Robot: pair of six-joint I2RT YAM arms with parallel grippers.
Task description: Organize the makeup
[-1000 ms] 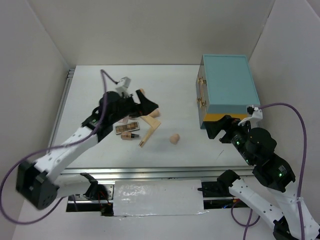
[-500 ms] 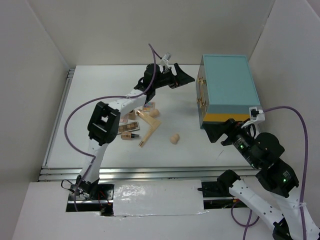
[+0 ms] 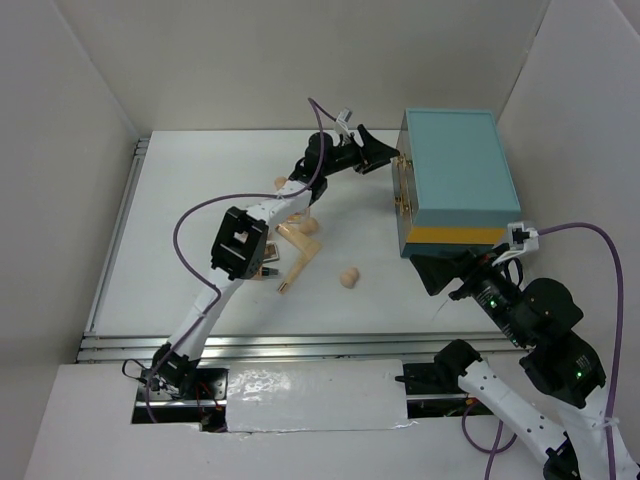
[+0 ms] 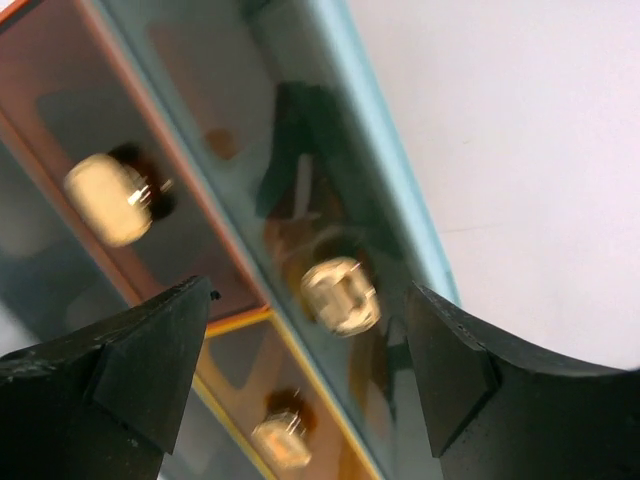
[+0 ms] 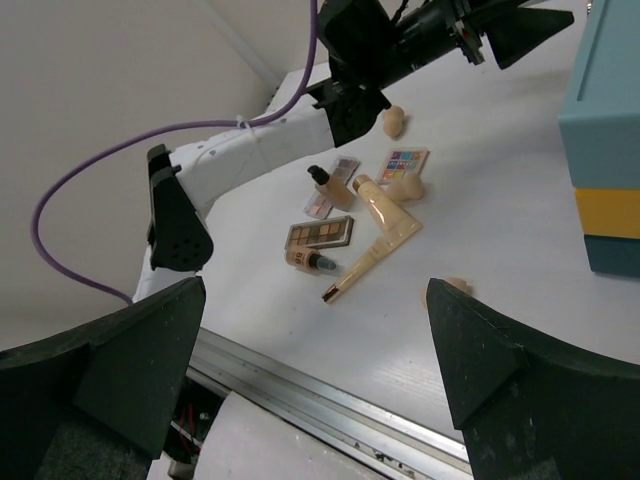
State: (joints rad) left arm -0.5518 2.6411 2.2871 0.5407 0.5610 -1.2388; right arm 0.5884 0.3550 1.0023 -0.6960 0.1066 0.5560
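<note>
Makeup (image 5: pixel 350 225) lies scattered left of the case (image 3: pixel 455 170). We note left gripper (image 4: pixel 308 300) and right gripper (image 3: pixel 440 268) spread wide, both empty; the left faces the case's clasp (image 4: pixel 340 295). We judge tubes (image 5: pixel 385 215) light and slick, sponges (image 5: pixel 395 120) soft: grip mid-body.

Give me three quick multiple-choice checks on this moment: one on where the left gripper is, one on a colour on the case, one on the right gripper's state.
1. Where is the left gripper?
A. folded back at its own base
B. at the teal case's clasp side
C. up against the far wall

2. What colour is the band across the case's near end?
A. yellow-orange
B. red
C. black

3. How does the right gripper stand?
A. shut, empty
B. shut on something
C. open, empty

Answers: B, a gold clasp shows between its fingers in the left wrist view; A, the top view shows the stripe plainly; C, the right wrist view shows its fingers spread with nothing between them.
</note>
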